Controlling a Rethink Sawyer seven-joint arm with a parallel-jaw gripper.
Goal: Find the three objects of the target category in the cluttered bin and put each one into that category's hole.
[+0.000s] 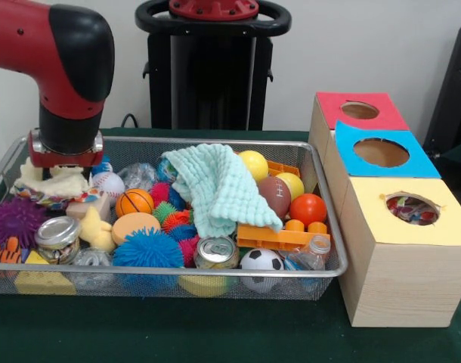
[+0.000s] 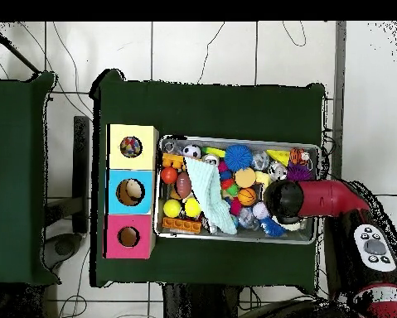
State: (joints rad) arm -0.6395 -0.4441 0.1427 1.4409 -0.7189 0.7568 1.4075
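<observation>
A wire bin is full of clutter: a mint cloth, a small basketball, a baseball, a blue spiky ball, a purple spiky ball, a soccer ball and a tin can. My gripper is down in the bin's left end, pressed into a cream patterned cloth. The cloth hides its tips. From overhead, the arm covers that end of the bin.
Right of the bin stands a wooden box with a red-topped hole, a blue-topped hole and a yellow-topped hole, which shows coloured things inside. An orange brick plate lies under the mint cloth. The table is covered in green cloth.
</observation>
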